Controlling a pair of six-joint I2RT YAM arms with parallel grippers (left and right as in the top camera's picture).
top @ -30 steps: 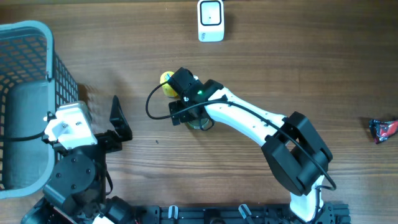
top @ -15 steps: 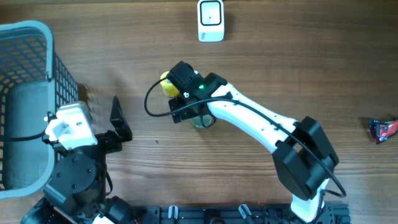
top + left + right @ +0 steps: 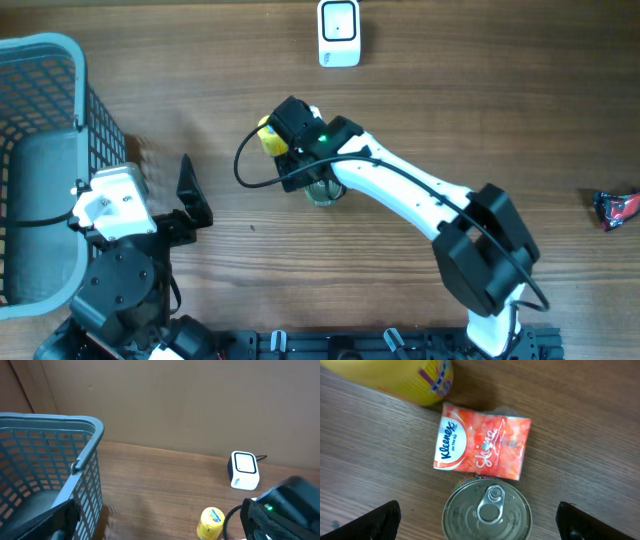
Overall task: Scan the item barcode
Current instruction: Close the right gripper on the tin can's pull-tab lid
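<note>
Soft even light, faint shadows, mild sheen on can lid, yellow bottle blurred up close.

Orange Kleenex pack between yellow bottle and pull-tab can, fingers wide apart.

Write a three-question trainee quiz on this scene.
1. True or false: the right gripper is shut on the silver pull-tab can.
2. Which lies right beside that can? A) orange Kleenex tissue packet B) glass bottle C) green sponge
3. What colour is the plastic mesh basket?
Key: 1 false, its jaws stand open on either side of the can; 2 A; 3 blue.
</note>
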